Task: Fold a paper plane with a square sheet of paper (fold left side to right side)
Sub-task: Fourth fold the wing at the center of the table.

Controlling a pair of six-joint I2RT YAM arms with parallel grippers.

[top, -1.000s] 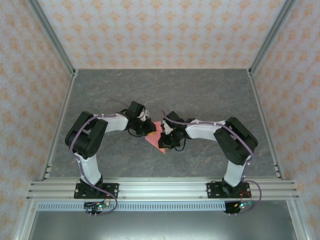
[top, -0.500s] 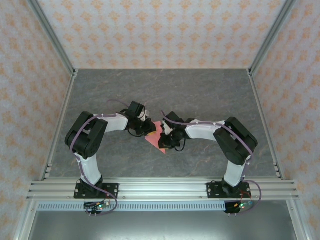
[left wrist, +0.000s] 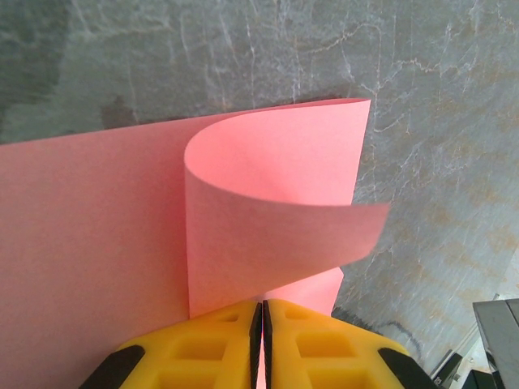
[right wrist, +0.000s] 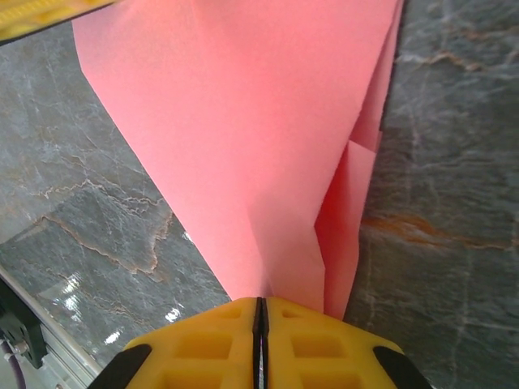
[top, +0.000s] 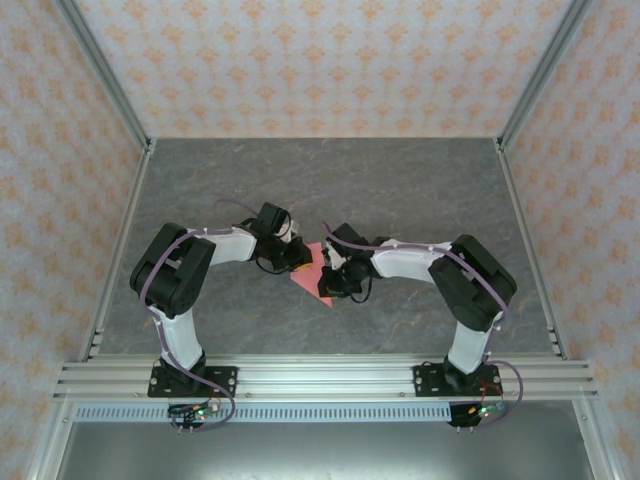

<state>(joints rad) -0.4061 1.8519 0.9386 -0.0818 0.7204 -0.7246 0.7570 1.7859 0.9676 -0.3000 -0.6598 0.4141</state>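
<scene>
The left pincer [left wrist: 261, 318] is squeezed shut on the edge of the square sheet of paper [left wrist: 97, 227], which is curled over toward 12 o'clock. The right pincer [right wrist: 259, 308] is nearly shut on the same sheet (from the other side), and there too the sheet is spread toward 12 o'clock.

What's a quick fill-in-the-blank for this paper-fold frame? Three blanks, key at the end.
The left hand is ____ on the square sheet of paper. The right hand is nearly shut on it, with fingers coloured ____. Seen from above, the paper sits ____ the two hands.
Missing words: shut; yellow; between.
</scene>
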